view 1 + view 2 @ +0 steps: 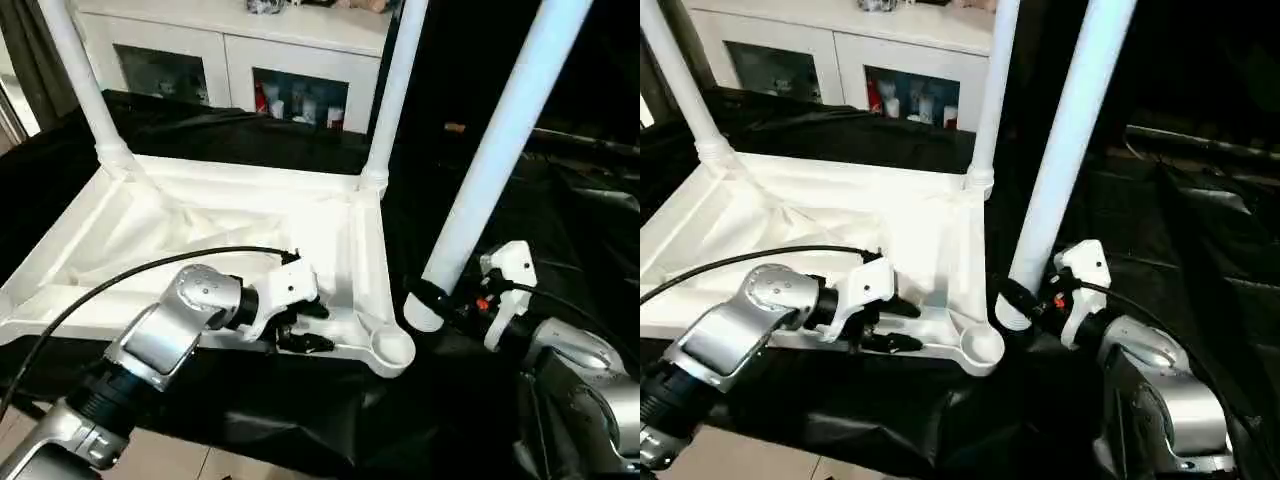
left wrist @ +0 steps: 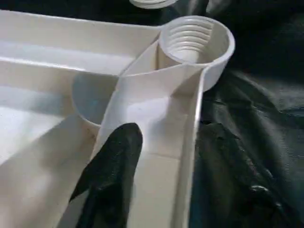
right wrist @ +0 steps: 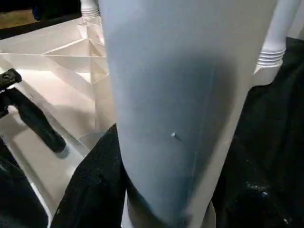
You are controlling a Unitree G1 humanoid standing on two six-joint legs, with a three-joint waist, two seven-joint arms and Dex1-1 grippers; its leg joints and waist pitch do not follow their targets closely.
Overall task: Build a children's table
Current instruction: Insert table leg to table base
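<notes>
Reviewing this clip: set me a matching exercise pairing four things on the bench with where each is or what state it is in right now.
Things:
1. left pincer
2. right pincer
3. near corner socket
4. far two legs

States:
A. empty, threads showing
B. standing upright in sockets
C. at the tabletop rim
D. shut on the loose leg

Pairs: 1-C, 2-D, 3-A, 4-B
</notes>
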